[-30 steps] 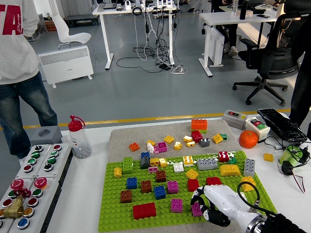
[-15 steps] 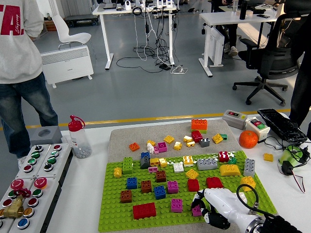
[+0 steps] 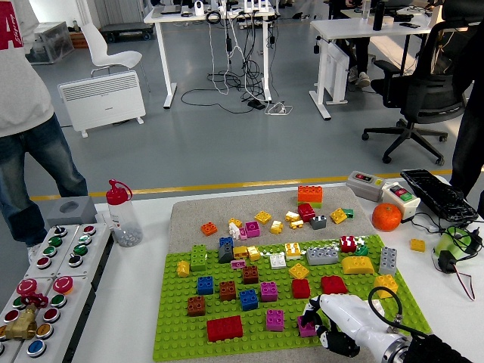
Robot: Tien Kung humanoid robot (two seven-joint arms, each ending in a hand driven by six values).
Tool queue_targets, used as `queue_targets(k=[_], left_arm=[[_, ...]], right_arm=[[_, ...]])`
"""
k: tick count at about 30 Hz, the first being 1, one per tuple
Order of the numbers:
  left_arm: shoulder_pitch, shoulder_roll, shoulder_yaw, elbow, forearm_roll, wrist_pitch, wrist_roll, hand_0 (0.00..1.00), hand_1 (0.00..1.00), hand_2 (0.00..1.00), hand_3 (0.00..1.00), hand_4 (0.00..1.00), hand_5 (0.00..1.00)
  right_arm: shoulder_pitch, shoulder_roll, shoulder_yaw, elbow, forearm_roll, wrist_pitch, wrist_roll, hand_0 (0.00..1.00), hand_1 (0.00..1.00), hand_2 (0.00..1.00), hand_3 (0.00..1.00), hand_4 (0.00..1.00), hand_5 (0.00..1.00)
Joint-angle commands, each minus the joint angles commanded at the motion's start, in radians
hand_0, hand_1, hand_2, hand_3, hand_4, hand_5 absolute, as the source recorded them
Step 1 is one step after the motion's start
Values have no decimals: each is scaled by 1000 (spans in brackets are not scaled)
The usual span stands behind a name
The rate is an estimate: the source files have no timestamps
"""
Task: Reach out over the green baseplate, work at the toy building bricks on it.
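White and black, my right hand (image 3: 327,327) reaches in from the lower right corner over the near right part of the green baseplate (image 3: 180,333), its fingers curled around a small magenta brick (image 3: 306,326) that sits low against the studs. Just left of it on the plate stand a purple brick (image 3: 274,320) and a flat red brick (image 3: 224,328), with blue, brown, yellow and grey ones farther back. Beyond the plate, loose bricks lie scattered on a grey mat (image 3: 189,212), an orange (image 3: 386,217) rests on the white desk (image 3: 128,302) to the far right, and a person in jeans (image 3: 30,151) stands at the far left.
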Motion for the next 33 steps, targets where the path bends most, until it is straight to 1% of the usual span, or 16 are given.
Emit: queue_targets(k=[2, 3, 26, 33], left_arm=[[0, 0, 0, 0, 0, 0, 0, 669, 613, 562, 467, 244, 998], [-1, 0, 0, 0, 0, 0, 0, 669, 613, 561, 467, 245, 998], [-4, 0, 0, 0, -1, 0, -1, 668, 613, 563, 467, 245, 998], [-5, 0, -3, 0, 3, 0, 1, 667, 614, 564, 468, 244, 998]], right_arm=[[0, 1, 0, -2, 0, 1, -2, 168, 227, 583, 513, 106, 2], [0, 2, 0, -4, 1, 2, -2, 171, 231, 584, 517, 89, 2], [4, 5, -2, -16, 6, 24, -21, 177, 237, 580, 516, 86, 2], [4, 4, -1, -14, 6, 26, -23, 180, 248, 581, 520, 68, 2]])
